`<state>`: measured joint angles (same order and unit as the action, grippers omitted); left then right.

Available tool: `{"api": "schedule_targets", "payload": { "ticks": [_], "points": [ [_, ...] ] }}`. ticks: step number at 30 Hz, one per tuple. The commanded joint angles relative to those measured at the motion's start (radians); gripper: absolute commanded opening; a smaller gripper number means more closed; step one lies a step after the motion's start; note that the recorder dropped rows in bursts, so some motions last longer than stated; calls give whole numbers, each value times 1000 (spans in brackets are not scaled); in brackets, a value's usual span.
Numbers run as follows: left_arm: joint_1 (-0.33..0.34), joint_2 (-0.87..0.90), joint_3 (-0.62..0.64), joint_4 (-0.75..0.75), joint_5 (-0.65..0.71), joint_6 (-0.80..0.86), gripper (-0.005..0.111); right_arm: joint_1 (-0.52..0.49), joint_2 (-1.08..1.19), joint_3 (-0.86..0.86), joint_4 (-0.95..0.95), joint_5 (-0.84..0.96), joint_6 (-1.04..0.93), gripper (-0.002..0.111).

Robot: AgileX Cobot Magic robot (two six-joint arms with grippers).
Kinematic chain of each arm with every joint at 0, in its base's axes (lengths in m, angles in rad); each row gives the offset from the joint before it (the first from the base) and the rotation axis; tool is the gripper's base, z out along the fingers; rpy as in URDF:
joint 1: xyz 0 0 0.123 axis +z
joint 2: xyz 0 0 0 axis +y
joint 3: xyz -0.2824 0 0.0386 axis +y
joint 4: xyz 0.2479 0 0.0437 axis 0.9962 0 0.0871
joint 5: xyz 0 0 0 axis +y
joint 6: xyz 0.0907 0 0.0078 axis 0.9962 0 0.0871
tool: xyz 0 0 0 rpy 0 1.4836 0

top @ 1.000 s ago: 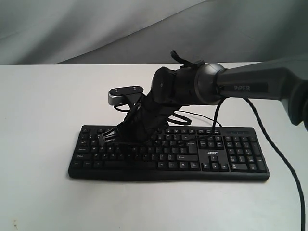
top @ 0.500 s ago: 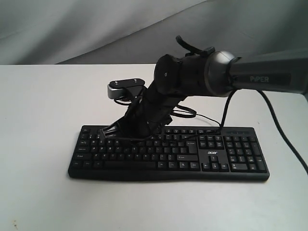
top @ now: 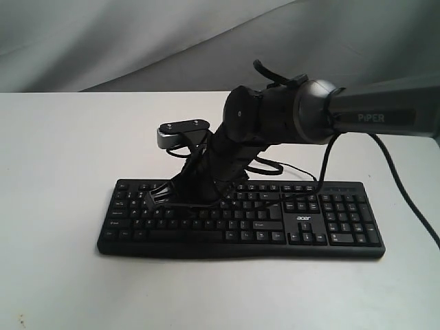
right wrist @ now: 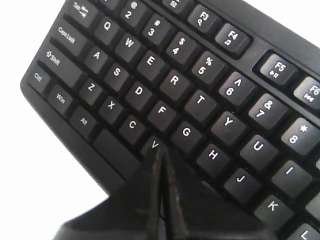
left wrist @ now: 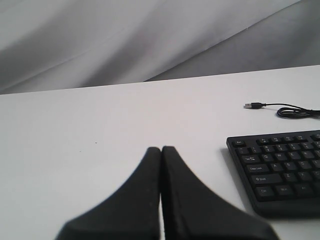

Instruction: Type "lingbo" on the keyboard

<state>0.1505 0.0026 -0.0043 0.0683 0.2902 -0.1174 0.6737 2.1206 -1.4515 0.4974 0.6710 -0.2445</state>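
fingers of right gripper pressed together, tip beside v key of wide black plastic keyboard; judged at "b", "o" remaining.
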Motion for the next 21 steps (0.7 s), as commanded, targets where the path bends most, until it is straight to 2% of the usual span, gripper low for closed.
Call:
{"api": "schedule_targets", "payload": {
  "ticks": [1,21],
  "points": [
    [2,-3,4,-8,-5,-4,1,4,-7,3,10,-13,-21,0],
    [2,-3,4,-8,-5,-4,1,4,15,3,9,-24,-21,0]
  ]
}}
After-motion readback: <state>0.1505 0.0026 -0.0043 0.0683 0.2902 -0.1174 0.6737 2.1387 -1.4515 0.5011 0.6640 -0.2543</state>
